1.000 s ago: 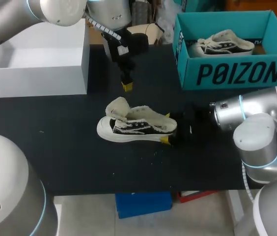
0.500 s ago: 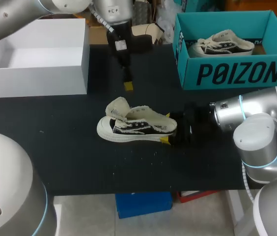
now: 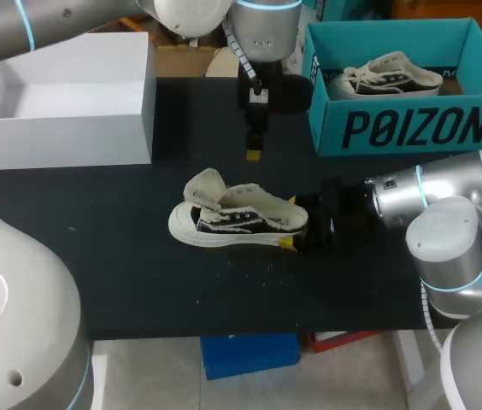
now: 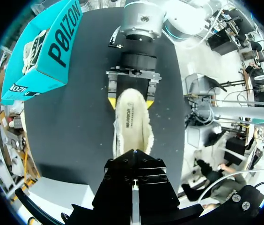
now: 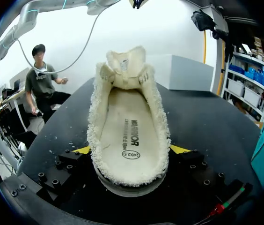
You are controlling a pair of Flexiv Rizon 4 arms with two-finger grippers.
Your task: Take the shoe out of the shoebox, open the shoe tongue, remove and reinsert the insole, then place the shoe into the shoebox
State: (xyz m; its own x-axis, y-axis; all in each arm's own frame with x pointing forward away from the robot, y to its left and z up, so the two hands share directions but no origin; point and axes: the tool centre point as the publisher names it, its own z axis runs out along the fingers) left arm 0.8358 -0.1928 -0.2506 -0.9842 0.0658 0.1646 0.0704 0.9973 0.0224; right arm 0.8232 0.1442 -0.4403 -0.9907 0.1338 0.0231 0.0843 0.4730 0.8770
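My right pincer (image 3: 296, 229) pinches the shoe (image 3: 237, 218) at its heel. One yellow fingertip (image 5: 179, 149) presses on each side of the heel, and the fluffy edge touches both. The shoe stands on its sole on the black table (image 3: 138, 282), with its toe pointing straight away from this pincer. The tongue (image 5: 125, 63) is folded up at the far end, toward the toe. The insole (image 5: 127, 126) lies flat inside the shoe, just ahead of the pincer.

My left pincer (image 3: 254, 152) hangs over the table, well apart from the shoe and not touching it. It is pressed together. From its own camera the shoe lies ahead of it, toe end nearest, and the right pincer is at the far end.

The teal shoebox (image 3: 412, 128) sits near the left pincer, with a second shoe (image 3: 390, 75) lying in it. A white box (image 3: 61, 128) stands on the other side of that pincer.
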